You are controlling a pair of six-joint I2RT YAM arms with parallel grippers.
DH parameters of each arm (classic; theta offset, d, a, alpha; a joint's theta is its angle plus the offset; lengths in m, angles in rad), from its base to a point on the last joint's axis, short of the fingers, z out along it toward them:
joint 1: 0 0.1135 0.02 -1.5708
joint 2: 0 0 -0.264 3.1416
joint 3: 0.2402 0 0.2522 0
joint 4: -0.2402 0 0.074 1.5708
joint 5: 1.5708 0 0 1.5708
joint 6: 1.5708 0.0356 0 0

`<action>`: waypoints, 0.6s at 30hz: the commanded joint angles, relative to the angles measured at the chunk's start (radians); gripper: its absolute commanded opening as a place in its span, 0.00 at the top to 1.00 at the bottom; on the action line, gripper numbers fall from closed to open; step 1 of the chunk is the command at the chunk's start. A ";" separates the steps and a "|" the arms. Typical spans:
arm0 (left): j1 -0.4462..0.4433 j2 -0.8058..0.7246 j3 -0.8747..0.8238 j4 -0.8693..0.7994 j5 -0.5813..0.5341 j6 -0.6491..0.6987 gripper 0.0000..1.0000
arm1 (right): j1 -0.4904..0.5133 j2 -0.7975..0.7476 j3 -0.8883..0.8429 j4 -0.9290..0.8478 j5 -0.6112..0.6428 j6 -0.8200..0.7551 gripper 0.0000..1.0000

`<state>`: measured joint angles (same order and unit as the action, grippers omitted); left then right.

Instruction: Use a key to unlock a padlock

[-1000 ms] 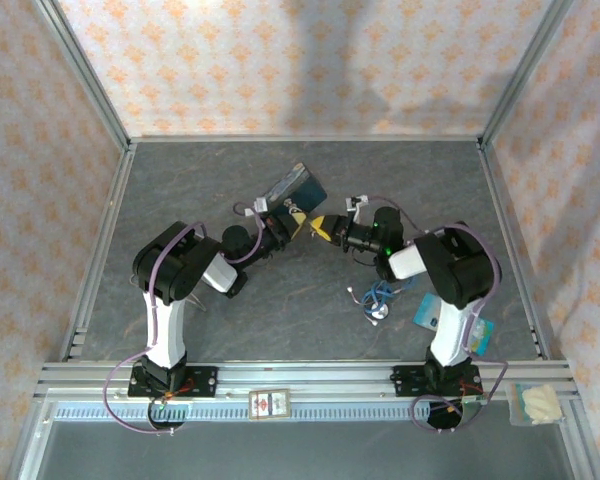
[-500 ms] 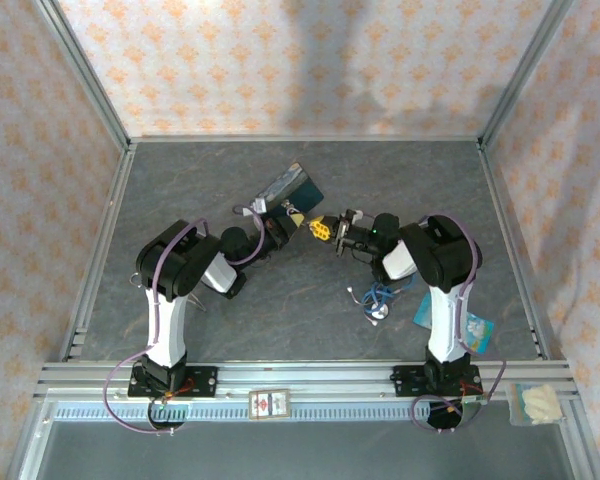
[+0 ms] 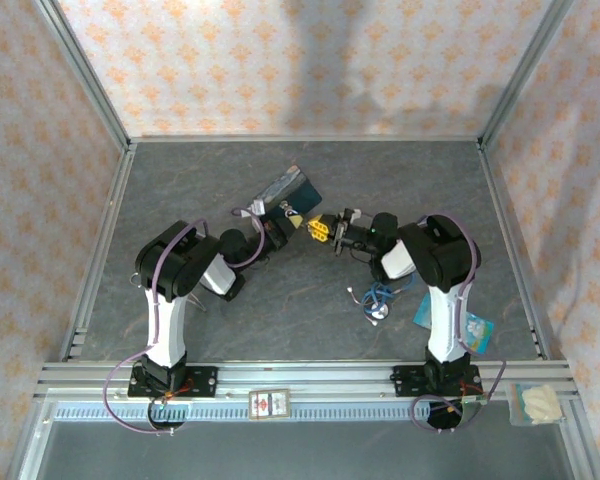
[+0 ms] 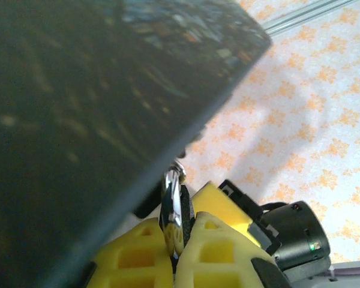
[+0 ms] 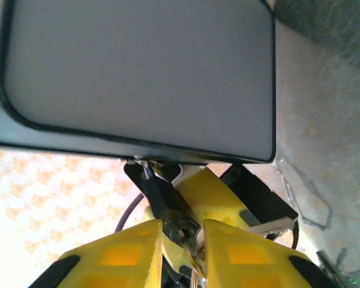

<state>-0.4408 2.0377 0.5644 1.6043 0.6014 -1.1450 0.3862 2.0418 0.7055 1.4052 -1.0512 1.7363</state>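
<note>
Padlock [image 4: 175,204] & key [image 5: 194,261] now brought together, just off near edge of painted box [image 3: 292,187].
L claw [image 4: 179,237] pinched shut on padlock beside box; R claw [image 3: 320,228] has moved in toward box, partly open around key I think. Insertion looks next; alignment unclear.

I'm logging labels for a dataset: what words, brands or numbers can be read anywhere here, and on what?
No text is legible.
Card, bottom centre: reddish print, too small to read.
Blue packet, right side: print too small to read.
Box: painted pattern, no words that can be made out.
</note>
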 commanded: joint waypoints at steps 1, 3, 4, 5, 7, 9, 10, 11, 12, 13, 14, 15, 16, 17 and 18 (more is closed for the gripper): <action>-0.022 0.006 -0.032 0.170 0.021 -0.014 1.00 | -0.012 -0.135 0.026 -0.186 0.038 -0.301 0.65; -0.022 -0.007 -0.034 0.115 0.001 -0.009 1.00 | -0.017 -0.196 0.039 -0.408 0.066 -0.480 0.59; -0.022 -0.017 -0.035 0.082 -0.010 -0.003 1.00 | -0.020 -0.231 0.055 -0.558 0.096 -0.590 0.52; -0.020 -0.030 -0.037 0.042 -0.022 0.002 1.00 | -0.020 -0.267 0.076 -0.709 0.139 -0.703 0.49; -0.021 -0.051 -0.035 -0.028 -0.040 0.017 1.00 | -0.017 -0.330 0.123 -0.972 0.257 -0.892 0.46; -0.022 -0.074 -0.027 -0.123 -0.053 0.032 1.00 | -0.017 -0.386 0.142 -1.129 0.387 -1.020 0.45; -0.022 -0.087 -0.020 -0.176 -0.061 0.042 1.00 | -0.018 -0.413 0.142 -1.178 0.443 -1.062 0.45; -0.022 -0.098 -0.014 -0.234 -0.069 0.053 1.00 | -0.018 -0.434 0.140 -1.207 0.485 -1.091 0.45; -0.025 -0.112 -0.006 -0.292 -0.078 0.065 1.00 | -0.016 -0.452 0.139 -1.235 0.523 -1.123 0.45; -0.026 -0.123 0.003 -0.353 -0.090 0.082 1.00 | -0.015 -0.466 0.137 -1.256 0.550 -1.155 0.45; -0.028 -0.139 0.014 -0.424 -0.101 0.097 1.00 | -0.016 -0.472 0.138 -1.276 0.569 -1.177 0.45; -0.032 -0.166 0.028 -0.503 -0.115 0.128 1.00 | -0.014 -0.478 0.140 -1.298 0.585 -1.199 0.45; -0.038 -0.182 0.046 -0.583 -0.131 0.162 1.00 | -0.014 -0.481 0.141 -1.314 0.596 -1.221 0.45; -0.046 -0.195 0.063 -0.654 -0.150 0.192 1.00 | -0.014 -0.481 0.143 -1.328 0.602 -1.238 0.45; -0.055 -0.207 0.081 -0.728 -0.172 0.225 1.00 | -0.011 -0.482 0.146 -1.341 0.614 -1.252 0.45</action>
<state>-0.4759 1.8870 0.5877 1.1019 0.5003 -1.0363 0.3725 1.5734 0.8417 0.2085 -0.5449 0.6258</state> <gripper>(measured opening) 0.047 0.554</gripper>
